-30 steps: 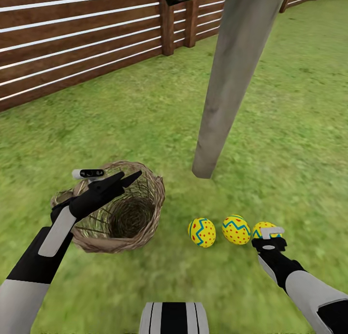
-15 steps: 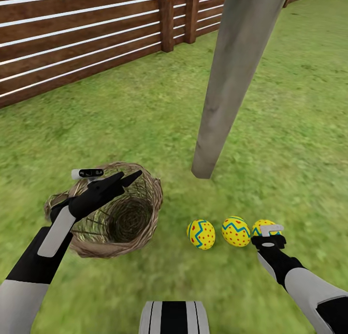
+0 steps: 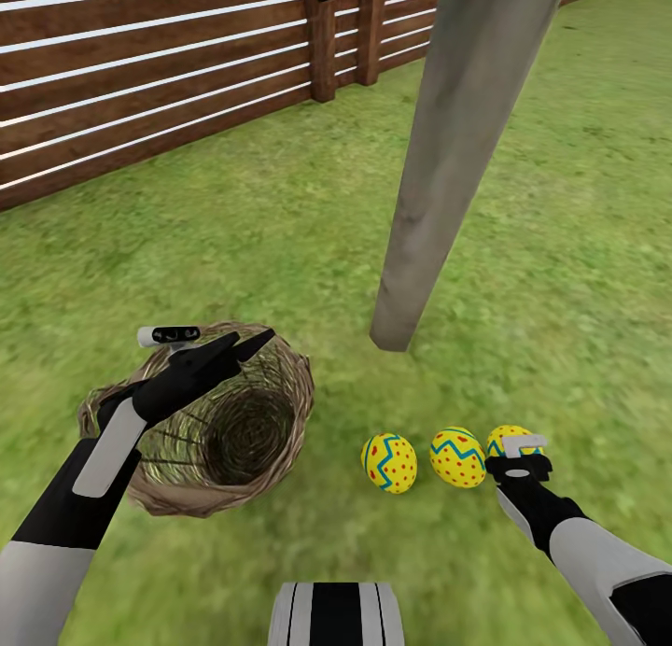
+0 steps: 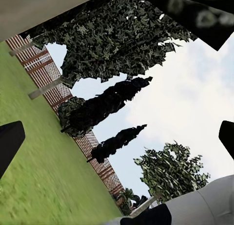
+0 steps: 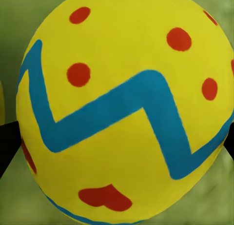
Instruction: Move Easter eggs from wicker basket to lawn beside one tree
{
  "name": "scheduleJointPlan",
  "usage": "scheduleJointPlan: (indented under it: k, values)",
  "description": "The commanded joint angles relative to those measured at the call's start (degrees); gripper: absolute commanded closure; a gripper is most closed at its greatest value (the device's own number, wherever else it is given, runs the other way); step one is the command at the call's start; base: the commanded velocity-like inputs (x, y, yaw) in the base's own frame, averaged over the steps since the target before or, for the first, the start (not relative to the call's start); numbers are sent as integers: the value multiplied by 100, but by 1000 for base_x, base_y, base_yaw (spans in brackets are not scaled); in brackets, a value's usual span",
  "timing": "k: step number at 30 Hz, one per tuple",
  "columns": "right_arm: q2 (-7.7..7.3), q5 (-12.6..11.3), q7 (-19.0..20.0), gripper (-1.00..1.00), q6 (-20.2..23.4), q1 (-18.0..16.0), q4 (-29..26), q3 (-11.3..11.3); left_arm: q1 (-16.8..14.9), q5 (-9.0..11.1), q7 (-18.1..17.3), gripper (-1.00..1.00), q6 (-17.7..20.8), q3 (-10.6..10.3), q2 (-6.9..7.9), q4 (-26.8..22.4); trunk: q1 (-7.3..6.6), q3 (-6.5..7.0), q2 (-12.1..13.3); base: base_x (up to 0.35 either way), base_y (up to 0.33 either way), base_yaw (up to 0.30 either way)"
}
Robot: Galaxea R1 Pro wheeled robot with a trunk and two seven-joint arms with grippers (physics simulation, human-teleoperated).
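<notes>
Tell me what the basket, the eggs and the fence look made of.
The wicker basket looks like woven tan-brown wicker: open strands and a braided rim. The three Easter eggs seem smooth and hard, painted matte yellow with blue zigzags and red dots; the body material is unclear. The fence appears to be brown wood: horizontal slats on square posts.

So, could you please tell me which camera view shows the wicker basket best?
The head view: the basket sits on the grass with its rim and inside showing, partly behind the left gripper. The left wrist view looks at trees and fence; the right wrist view at an egg.
</notes>
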Motion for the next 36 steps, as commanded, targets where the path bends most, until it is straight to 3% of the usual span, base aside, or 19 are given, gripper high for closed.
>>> scheduleJointPlan:
  k: [1, 28, 33, 36]
  values:
    - [-5, -57, -13, 100, 35, 0, -15, 46, -3, 45, 5, -100, 41, -11, 7, 1, -1, -3, -1, 0, 0, 0]
    - [-18, -82, -209, 100, 55, 0, -69, 38, -3, 45, 5, -100, 41, -11, 2, 1, -1, -69, -1, 0, 0, 20]
    - [-22, -111, -165, 100, 705, -148, 15, 38, -3, 45, 5, -100, 41, -11, 2, 1, -1, -69, -1, 0, 0, 0]
    - [-22, -123, -185, 100, 767, -185, 36, 38, -3, 45, 5, -100, 41, -11, 2, 1, -1, -69, -1, 0, 0, 0]
